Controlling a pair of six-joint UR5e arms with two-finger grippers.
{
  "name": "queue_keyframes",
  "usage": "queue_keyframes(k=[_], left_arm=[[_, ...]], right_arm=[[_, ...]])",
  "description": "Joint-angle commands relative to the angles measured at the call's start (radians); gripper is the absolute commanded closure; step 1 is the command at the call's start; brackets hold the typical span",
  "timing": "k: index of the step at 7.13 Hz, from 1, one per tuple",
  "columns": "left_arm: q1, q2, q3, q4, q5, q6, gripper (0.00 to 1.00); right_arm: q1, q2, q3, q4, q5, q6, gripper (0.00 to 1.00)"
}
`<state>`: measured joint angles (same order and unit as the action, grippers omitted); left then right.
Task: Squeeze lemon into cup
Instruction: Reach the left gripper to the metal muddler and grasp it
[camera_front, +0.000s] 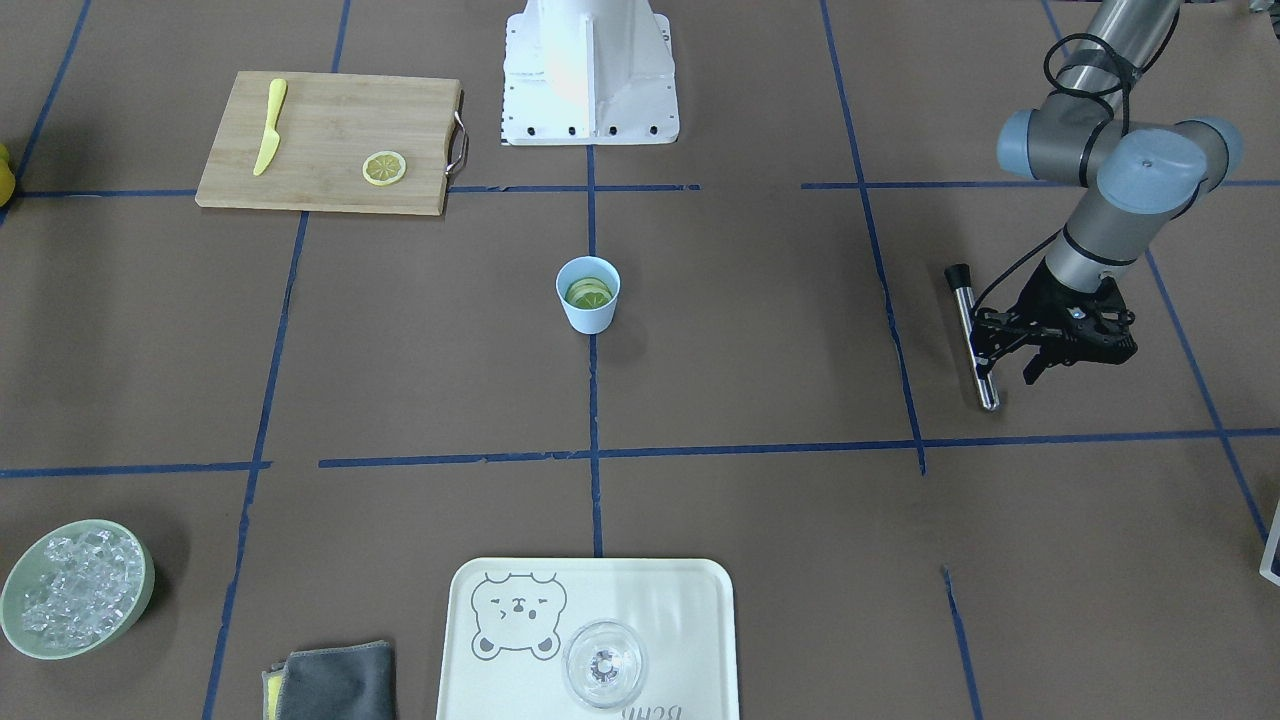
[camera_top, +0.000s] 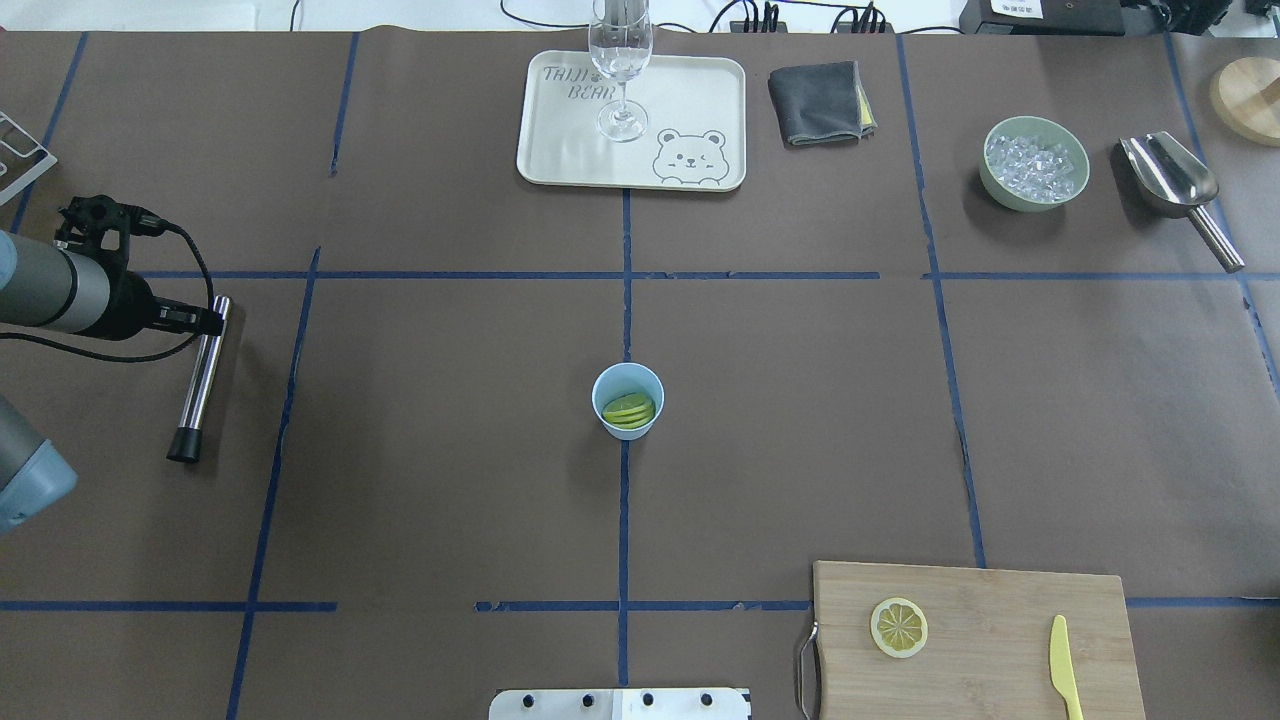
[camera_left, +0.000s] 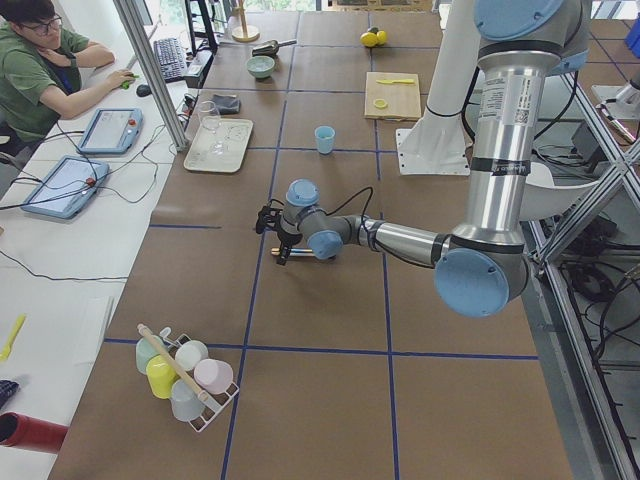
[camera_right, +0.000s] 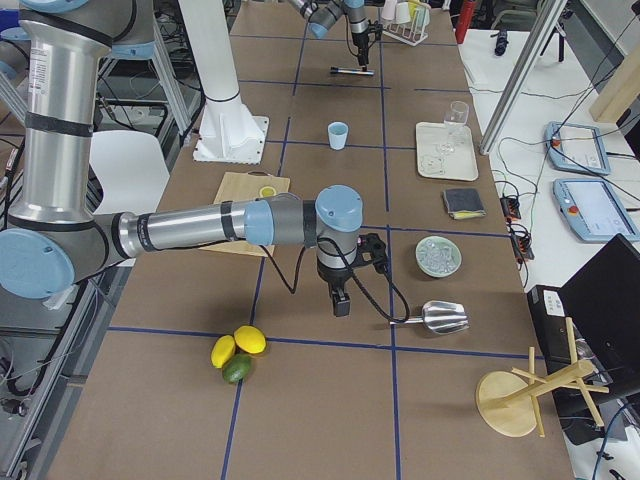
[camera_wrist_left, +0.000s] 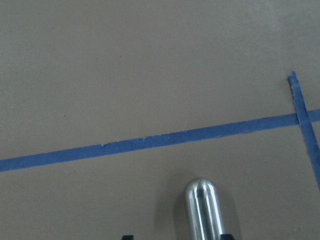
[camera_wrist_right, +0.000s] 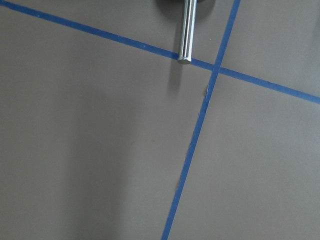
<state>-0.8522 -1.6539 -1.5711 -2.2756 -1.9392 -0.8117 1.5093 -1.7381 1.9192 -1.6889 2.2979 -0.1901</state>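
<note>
Lime slices (camera_front: 589, 293) lay in blue cup (camera_front: 588, 316). Left gripper (camera_front: 1010, 370) jaws stood apart astride steel muddler (camera_front: 972, 330) tip; right gripper (camera_right: 342, 302) jaws: could not tell. Next, likely: clamp muddler, press slices.

light: bright, even | shadows: soft, short | focus: sharp | glare: none

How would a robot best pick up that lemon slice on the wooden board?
Probably by its yellow rim, jaws on opposite edges, coming straight down from above. The lemon slice lies flat, cut face up, so only its thin rim offers sides to pinch. The board around it is bare, and the knife lies apart.
</note>
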Motion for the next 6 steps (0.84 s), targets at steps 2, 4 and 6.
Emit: queue_keyframes(k=[2,4,6], left_arm=[[0.027,-0.014,0.006,0.001,0.000,-0.001,0.35],[0.028,-0.014,0.009,0.001,0.000,-0.001,0.35],[0.030,-0.014,0.011,0.002,0.000,0.000,0.72]], right_arm=[[0.002,0.000,-0.003,0.000,0.000,0.000,0.00],[0.002,-0.001,-0.005,0.000,-0.002,-0.002,0.00],[0.002,0.000,-0.005,0.000,0.000,0.000,0.00]])
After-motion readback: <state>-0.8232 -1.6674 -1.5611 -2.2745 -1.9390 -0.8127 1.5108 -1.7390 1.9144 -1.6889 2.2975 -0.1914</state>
